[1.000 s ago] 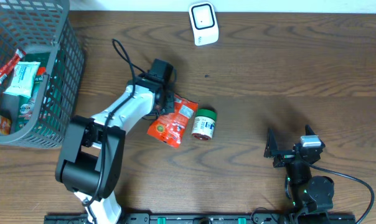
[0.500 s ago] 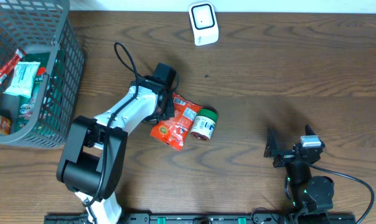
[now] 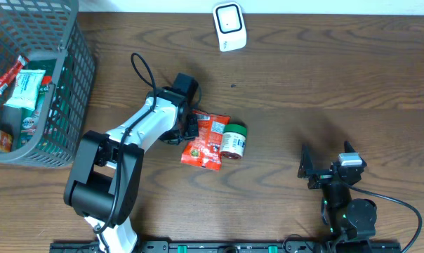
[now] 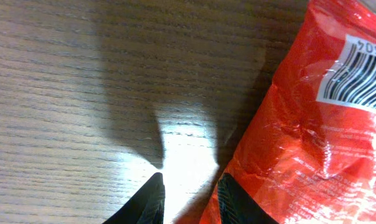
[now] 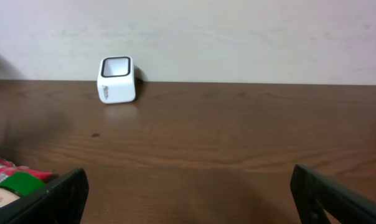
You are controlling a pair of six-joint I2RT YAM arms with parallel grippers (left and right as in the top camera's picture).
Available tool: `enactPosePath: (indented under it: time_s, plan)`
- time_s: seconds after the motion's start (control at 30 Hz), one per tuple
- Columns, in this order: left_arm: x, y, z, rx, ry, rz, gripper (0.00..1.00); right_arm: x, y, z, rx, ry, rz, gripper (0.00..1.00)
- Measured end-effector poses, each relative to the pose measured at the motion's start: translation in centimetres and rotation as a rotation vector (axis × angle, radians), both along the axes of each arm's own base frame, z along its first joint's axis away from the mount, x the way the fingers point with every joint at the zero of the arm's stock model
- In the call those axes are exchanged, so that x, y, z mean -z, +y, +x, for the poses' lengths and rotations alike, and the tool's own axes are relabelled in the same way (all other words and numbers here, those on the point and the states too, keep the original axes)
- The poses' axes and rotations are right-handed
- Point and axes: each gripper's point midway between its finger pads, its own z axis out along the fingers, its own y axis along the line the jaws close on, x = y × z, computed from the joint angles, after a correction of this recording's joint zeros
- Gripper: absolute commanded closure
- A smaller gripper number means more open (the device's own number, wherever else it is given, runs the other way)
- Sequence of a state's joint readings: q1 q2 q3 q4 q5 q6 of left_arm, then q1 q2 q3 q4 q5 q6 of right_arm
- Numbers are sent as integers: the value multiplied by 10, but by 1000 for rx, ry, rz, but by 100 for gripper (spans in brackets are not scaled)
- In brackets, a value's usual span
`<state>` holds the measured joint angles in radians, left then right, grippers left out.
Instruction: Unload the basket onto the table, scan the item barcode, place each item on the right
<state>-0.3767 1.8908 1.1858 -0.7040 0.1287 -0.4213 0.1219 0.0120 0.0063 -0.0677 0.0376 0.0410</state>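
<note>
Wooden table (image 3: 324,84) with red packet (image 3: 206,137)

The crinkled red foil snack packet (image 3: 206,140) has slid right and down the wooden worktop (image 3: 324,84), turning to lie against the small green-lidded jar (image 3: 234,140). The left end effector (image 4: 188,186) has parted its fingers, letting it go.

Lit evenly from above in the overhead view, with only soft shadows on the worktop (image 3: 303,84). From the left wrist, a bright glare patch on the wood, ringed by dark shadow. Glossy highlights across the crinkled red snack packet (image 4: 294,155), barcode (image 4: 356,78) sharp. Dimmer from the right wrist, right tool (image 5: 188,196) dark and soft-edged.
</note>
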Motion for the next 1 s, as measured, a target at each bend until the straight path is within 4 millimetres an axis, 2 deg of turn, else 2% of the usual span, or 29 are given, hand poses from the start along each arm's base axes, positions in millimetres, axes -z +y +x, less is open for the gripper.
enactPosePath:
  time_s: [0.23,0.33,0.43,0.5,0.63,0.77,1.0]
  plan:
    - [-3,4,4,6,-10,20,70,0,0,0,0,0,0,1]
    - [-17,2,22,0,-77,21,70,0,0,0,0,0,0,1]
    - [-37,-4,43,-5,-175,-7,79,0,0,0,0,0,0,1]
    - [-50,-10,54,-2,-237,-40,81,0,0,0,0,0,0,1]
    - [-60,-26,69,17,-310,-108,81,0,0,0,0,0,0,1]
    - [-59,-42,73,44,-333,-137,81,0,0,0,0,0,0,1]
    - [-26,-61,66,90,-276,-134,81,0,0,0,0,0,0,1]
